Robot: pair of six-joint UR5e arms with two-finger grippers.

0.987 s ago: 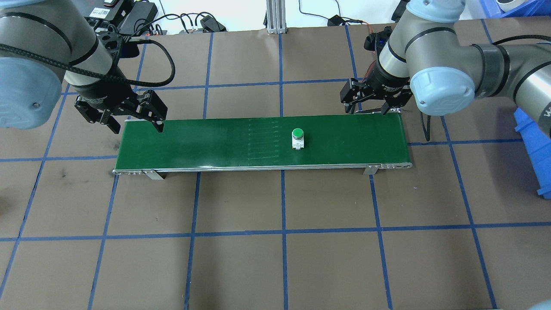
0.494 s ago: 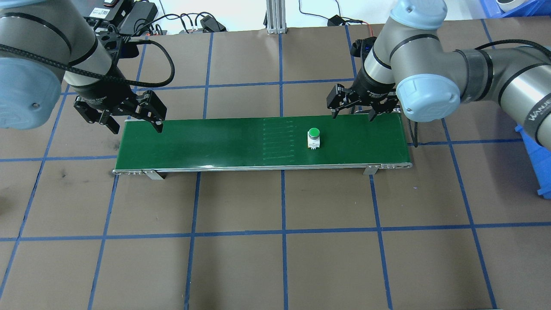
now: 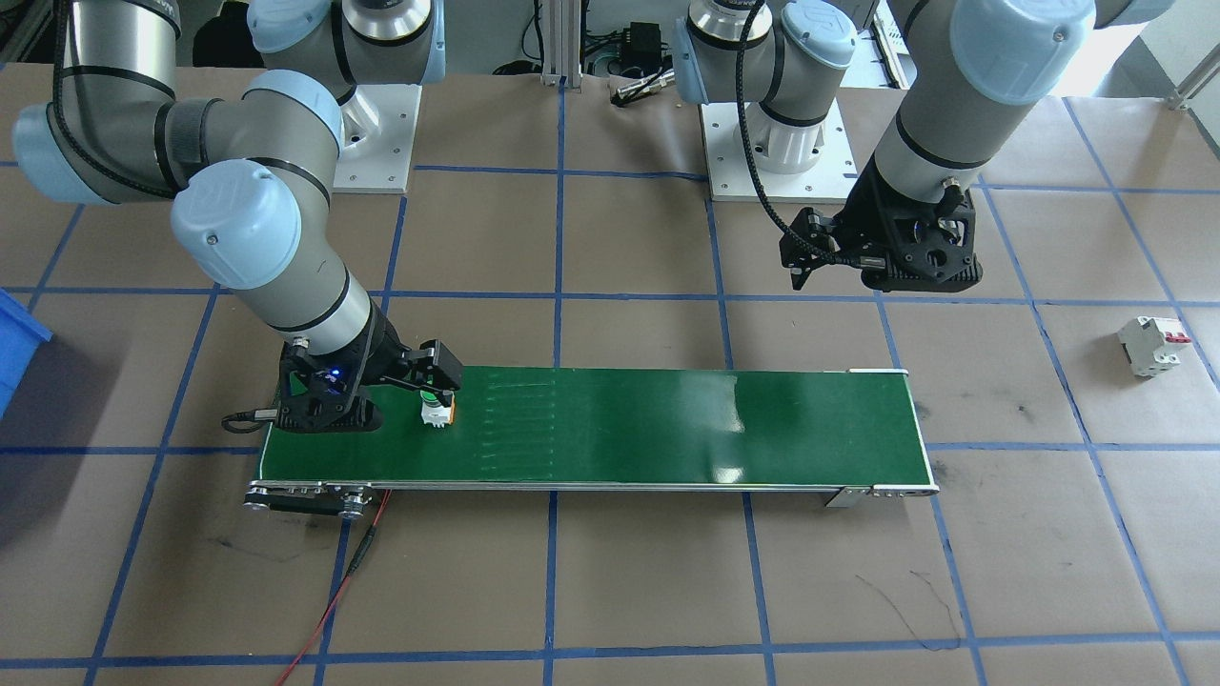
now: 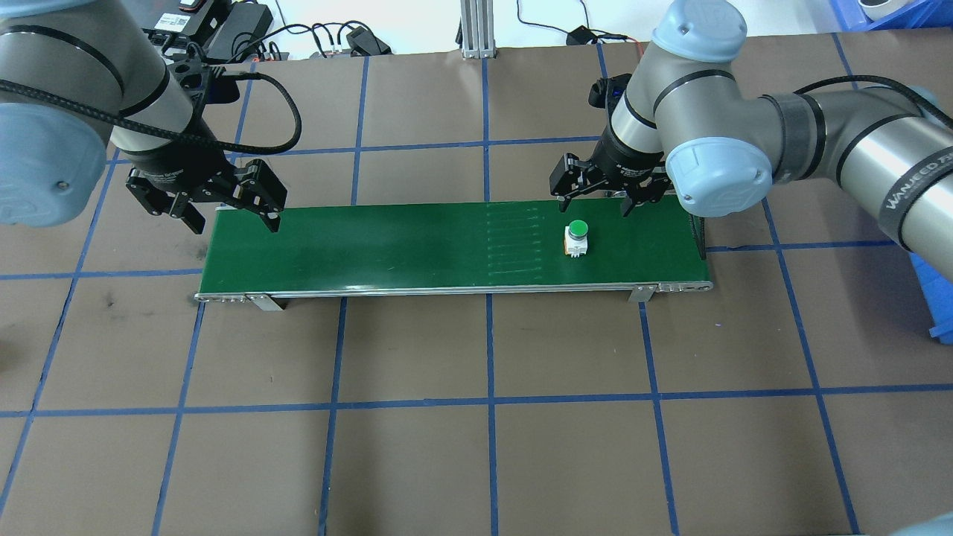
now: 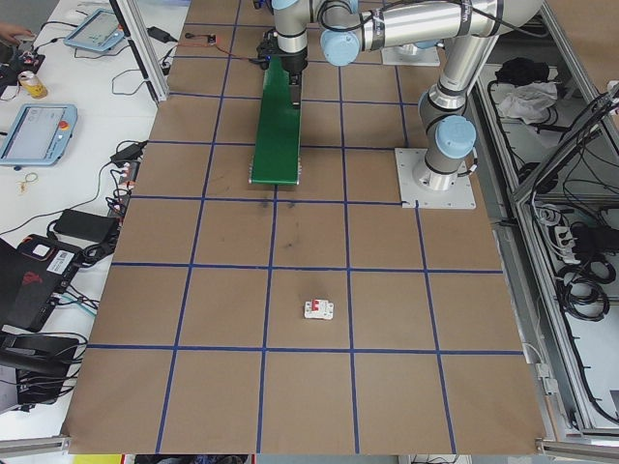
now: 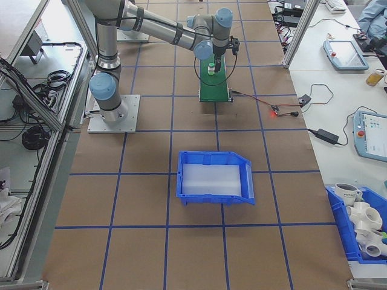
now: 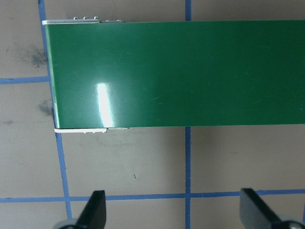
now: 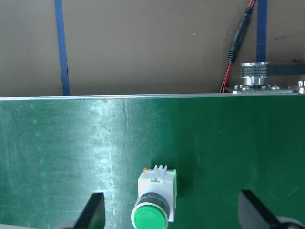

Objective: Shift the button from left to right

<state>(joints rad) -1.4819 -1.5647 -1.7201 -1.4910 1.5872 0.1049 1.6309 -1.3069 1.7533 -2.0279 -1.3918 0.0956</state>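
- Button (image 4: 576, 237): stands on the belt (image 4: 387, 246) towards its right end, cap up, long axis vertical; in the right wrist view its ribbed side faces the belt's far edge
- Right gripper (image 4: 598, 195): fingers spread, holding nothing, above the belt's rear edge just behind the button
- Left gripper (image 4: 227, 210): fingers spread, empty, at the belt's left end
- Step, as judged: centre the right gripper over the button, descend, close on the flat sides of the white body, not the round cap
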